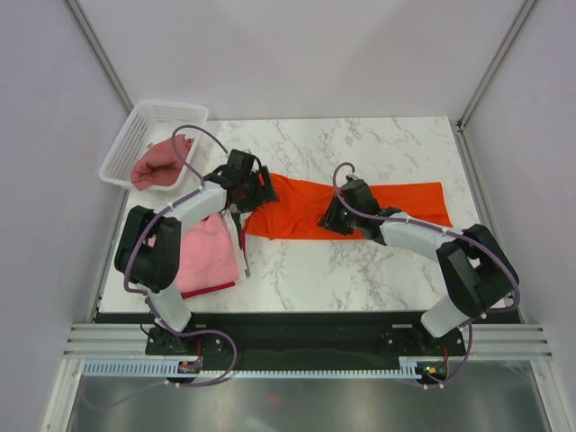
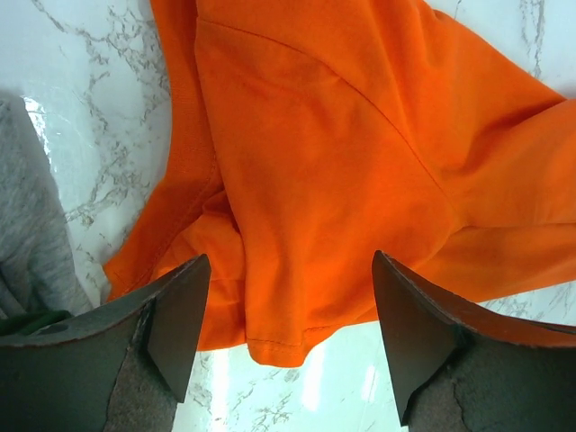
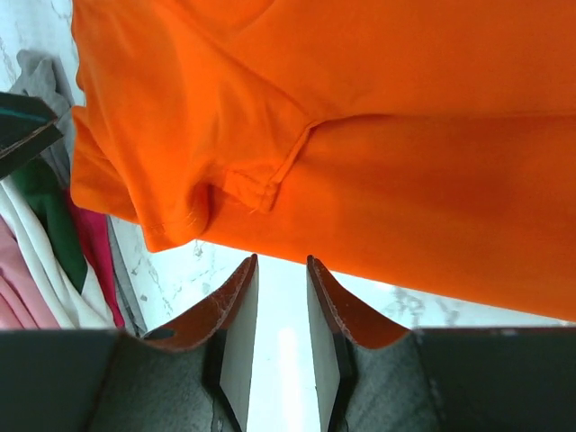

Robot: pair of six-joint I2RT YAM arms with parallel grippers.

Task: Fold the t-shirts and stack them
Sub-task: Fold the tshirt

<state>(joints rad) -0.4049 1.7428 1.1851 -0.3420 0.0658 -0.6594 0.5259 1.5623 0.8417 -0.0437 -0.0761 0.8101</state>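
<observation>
Lying as a long, part-folded band, the orange shirt [image 1: 297, 211] stretched across the middle of the marble table [image 1: 360, 270]. Folding appeared to be about half done. The left gripper [image 2: 283, 270] hung over the shirt's left end, jaws wide apart and holding nothing. The right gripper [image 3: 282, 270] sat at the near edge, jaws almost closed over bare table, gripping nothing. The next move would require both to pinch the cloth edge. A pink shirt [image 1: 205, 256] topped the left stack. A rose shirt [image 1: 157, 166] lay in the basket [image 1: 121, 148]. Pale walls stood around the table.
</observation>
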